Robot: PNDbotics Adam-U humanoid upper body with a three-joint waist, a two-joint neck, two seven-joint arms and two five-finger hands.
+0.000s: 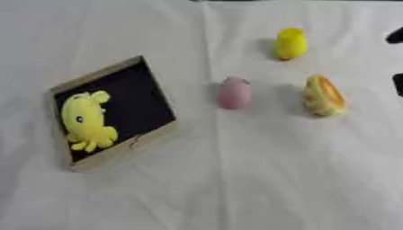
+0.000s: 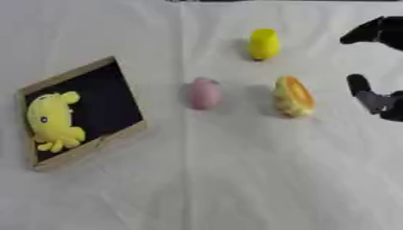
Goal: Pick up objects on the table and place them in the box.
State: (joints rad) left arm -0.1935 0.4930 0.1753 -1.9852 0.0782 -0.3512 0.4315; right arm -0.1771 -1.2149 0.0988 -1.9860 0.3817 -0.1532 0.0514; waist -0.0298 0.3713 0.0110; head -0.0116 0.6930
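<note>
The desk (image 1: 260,188) fills both views under a pale, creased cloth with a fold line running down its middle; nothing of the room shows beyond a thin dark strip at the far edge. On its left side sits the box (image 1: 118,74), a shallow tilted tray with light walls and a dark floor, and a yellow plush toy (image 1: 85,120) already lies in its near-left part. Three things are left out on the cloth, well apart from the box: an orange-and-cream rounded piece (image 2: 293,96) on the right, a pink egg-shaped thing (image 1: 235,92) in the middle, and a small yellow upright thing (image 1: 289,43) farther back. The right robot hand (image 2: 370,96) shows only at the right border, near the orange piece but not touching it, with dark parts splayed above and below a gap, so it looks spread wide and holds nothing. The left robot hand is not seen. The step looks like a reach for the orange piece; the next move calls for closing round it, lifting, then carrying it leftward over the pink thing to the box.
</note>
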